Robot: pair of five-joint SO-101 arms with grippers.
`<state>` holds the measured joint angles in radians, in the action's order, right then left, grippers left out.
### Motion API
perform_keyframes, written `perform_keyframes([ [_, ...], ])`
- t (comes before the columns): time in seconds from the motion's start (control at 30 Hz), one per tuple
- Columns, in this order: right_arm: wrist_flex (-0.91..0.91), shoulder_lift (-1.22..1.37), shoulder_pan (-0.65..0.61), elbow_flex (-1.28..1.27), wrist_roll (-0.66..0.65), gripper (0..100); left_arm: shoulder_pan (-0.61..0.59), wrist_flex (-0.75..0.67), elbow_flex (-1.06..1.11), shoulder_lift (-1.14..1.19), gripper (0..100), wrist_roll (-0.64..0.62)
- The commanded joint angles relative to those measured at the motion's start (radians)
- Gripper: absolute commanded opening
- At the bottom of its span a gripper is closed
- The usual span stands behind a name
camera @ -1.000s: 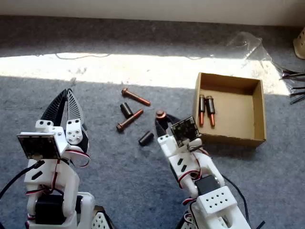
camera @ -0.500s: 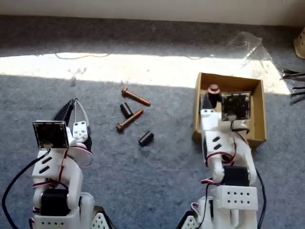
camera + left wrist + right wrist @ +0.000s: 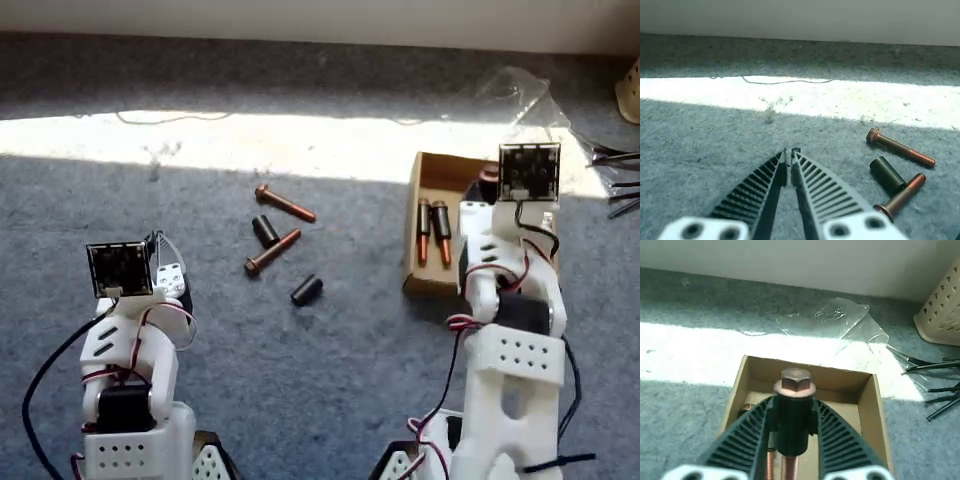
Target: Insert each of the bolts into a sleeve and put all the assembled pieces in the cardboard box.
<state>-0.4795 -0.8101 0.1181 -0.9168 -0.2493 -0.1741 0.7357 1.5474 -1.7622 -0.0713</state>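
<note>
My right gripper (image 3: 793, 403) is shut on a black sleeve (image 3: 791, 426) with a copper bolt (image 3: 797, 382) through it, held upright over the cardboard box (image 3: 866, 405). In the high view that gripper (image 3: 488, 182) hangs above the box (image 3: 412, 235), where two assembled pieces (image 3: 432, 231) lie side by side. Out on the carpet lie two loose bolts (image 3: 284, 203) (image 3: 271, 252) and two loose sleeves (image 3: 265, 231) (image 3: 307, 290). My left gripper (image 3: 790, 150) is shut and holds nothing; it sits above the carpet to the left of a bolt (image 3: 900, 148) and a sleeve (image 3: 887, 173).
A crumpled clear plastic bag (image 3: 520, 90) lies behind the box. Black cables (image 3: 615, 180) and a beige basket (image 3: 940, 310) are at the far right. A bright sunlit strip (image 3: 250, 145) crosses the grey carpet.
My right arm swung right from the middle of the carpet to above the box, carrying the bolt and sleeve. My left arm came down closer to the carpet, still shut.
</note>
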Motion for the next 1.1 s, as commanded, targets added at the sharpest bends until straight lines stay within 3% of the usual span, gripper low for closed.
perform_keyframes([
  [0.0, 0.002, 0.119, 0.005, 0.104, -0.012, 0.5, -0.007, 0.000, -0.008, -0.010, 3, 0.006],
  [0.63, -0.001, 0.849, 0.016, 0.515, -0.012, 0.6, -0.007, -0.002, 0.013, -0.010, 3, 0.006],
  [0.9, -0.002, 0.964, 0.016, 0.593, -0.020, 0.7, -0.007, -0.002, 0.013, -0.010, 3, 0.006],
  [1.07, -0.002, 0.967, 0.015, 0.590, -0.121, 0.7, -0.007, -0.002, 0.013, -0.010, 3, 0.006],
])
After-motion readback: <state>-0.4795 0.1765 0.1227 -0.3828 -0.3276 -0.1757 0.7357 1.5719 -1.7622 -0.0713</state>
